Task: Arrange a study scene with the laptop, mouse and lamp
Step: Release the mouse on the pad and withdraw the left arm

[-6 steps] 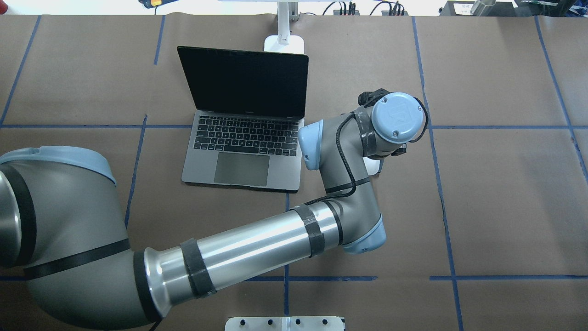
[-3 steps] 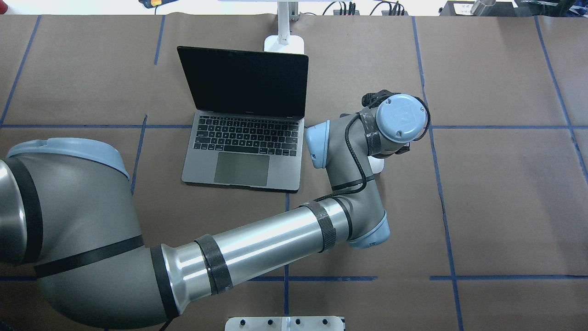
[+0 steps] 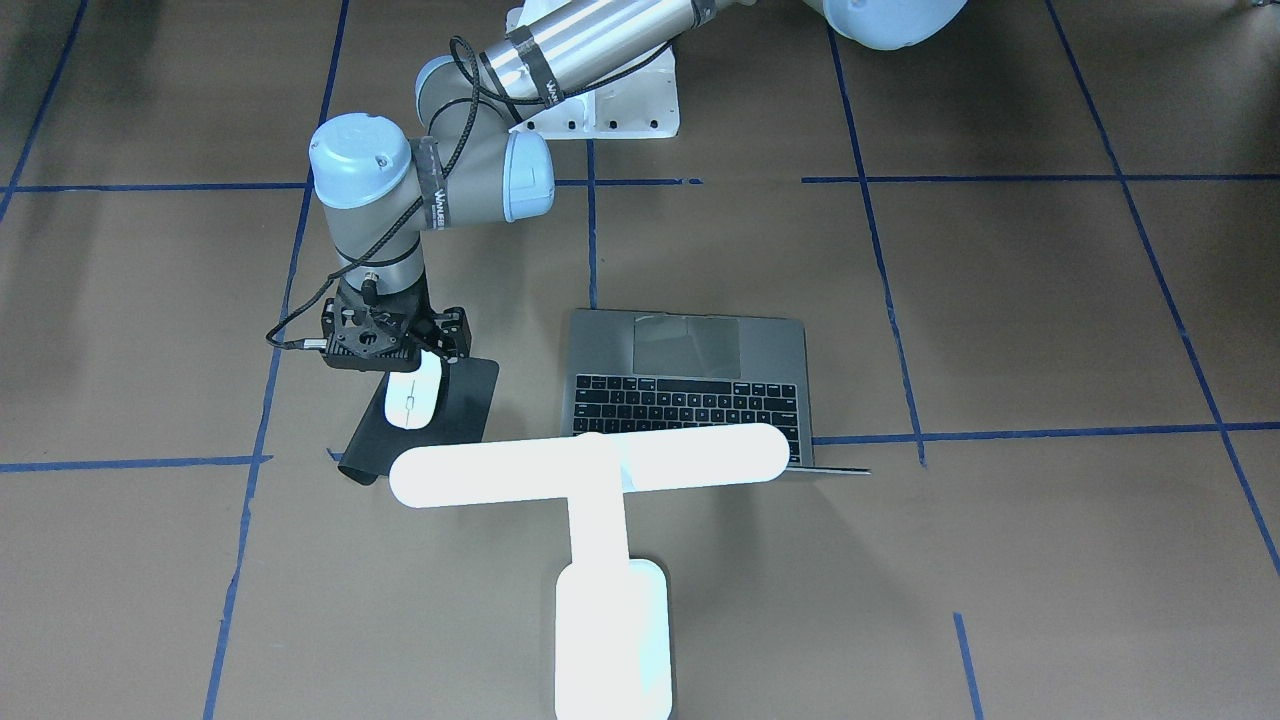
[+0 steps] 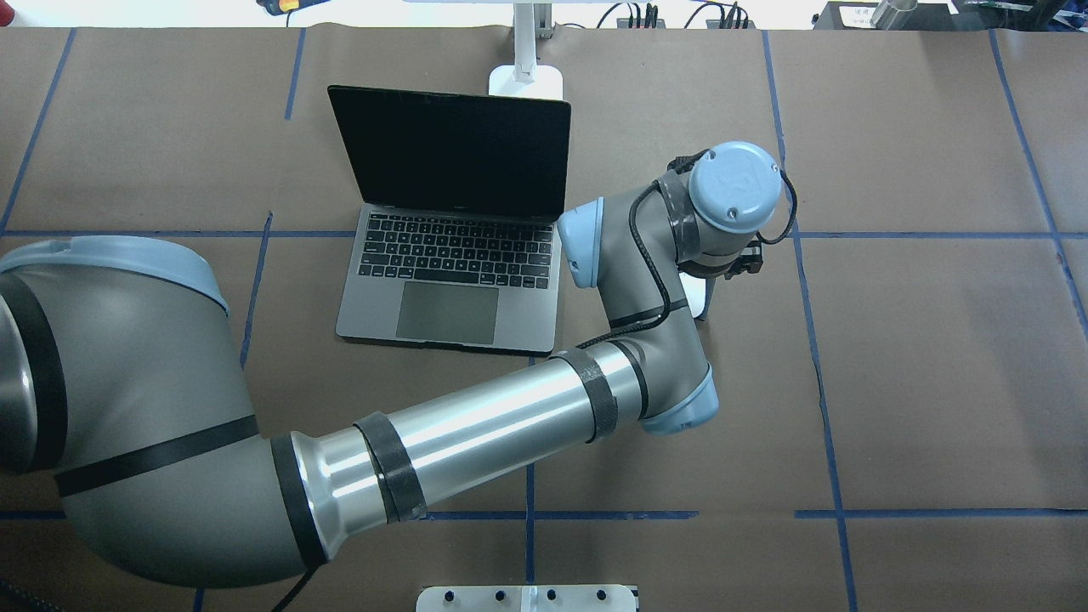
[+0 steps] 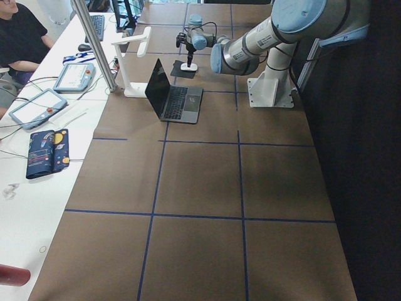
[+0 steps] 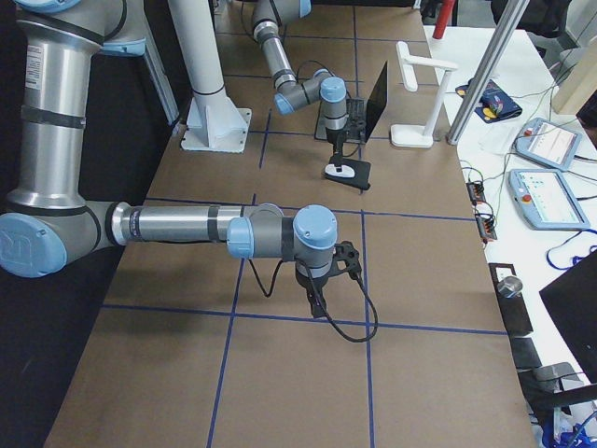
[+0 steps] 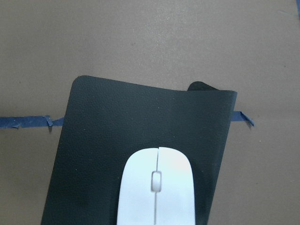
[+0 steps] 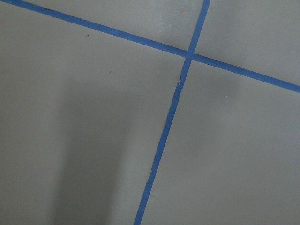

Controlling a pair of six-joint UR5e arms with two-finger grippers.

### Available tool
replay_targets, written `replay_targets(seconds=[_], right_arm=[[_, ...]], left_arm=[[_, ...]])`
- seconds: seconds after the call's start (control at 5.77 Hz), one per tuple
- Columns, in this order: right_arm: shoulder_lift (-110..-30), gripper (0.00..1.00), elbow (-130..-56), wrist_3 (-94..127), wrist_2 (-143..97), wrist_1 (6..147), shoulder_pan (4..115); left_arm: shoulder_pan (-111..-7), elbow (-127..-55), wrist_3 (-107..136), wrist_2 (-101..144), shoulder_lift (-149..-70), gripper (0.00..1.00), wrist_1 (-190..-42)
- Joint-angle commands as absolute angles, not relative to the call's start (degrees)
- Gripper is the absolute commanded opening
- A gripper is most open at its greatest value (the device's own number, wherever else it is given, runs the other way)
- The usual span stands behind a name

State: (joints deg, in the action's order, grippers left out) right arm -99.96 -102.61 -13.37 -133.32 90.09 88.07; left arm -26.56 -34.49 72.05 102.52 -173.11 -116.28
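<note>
Left wrist-mounted and front views: noted mouse (image 7: 157,187) lying flat on black mat (image 7: 103,140), just beside open laptop (image 4: 450,280), with lit lamp (image 3: 590,465) standing beyond the screen. Judged light, hard-shelled, smooth and likely slippery; best pinched low across the narrow sides. Located left tool (image 3: 405,350) right over the mouse's rear; cannot tell how wide or whether gripping. Found right tool (image 6: 317,303) hanging over bare counter (image 4: 935,382), well apart; opening likewise untellable. Spotted no containers.

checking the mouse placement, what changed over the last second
The left arm's wrist shifted slightly toward the table's far side above the mouse; its gripper opened wider. The mouse, laptop and lamp stayed put.
</note>
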Motion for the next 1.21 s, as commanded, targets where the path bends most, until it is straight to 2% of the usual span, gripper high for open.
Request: replay_targets(seconds=[0.0,0.35,0.87,1.04], right_arm=[[-99.93,1.0,-102.57,-13.18,-133.16,90.09,88.07],[-99.84,1.0,-102.57,-13.1,-132.89,90.09,88.07],[-99.76,1.0,-102.39,-12.48,-132.89,90.09,88.07],[-99.84,1.0,-102.13,-10.91,-132.89,90.09,88.07]], left_arm=[[-29.51,-45.43,71.37,107.82,-164.96,1.0,-113.4],[-31.1,-76.5,61.31,108.81,-144.93,1.0,-97.99],[-34.61,-105.9,49.09,109.25,-123.31,1.0,-87.29],[-37.94,-112.43,40.69,109.34,-115.31,1.0,-86.23]])
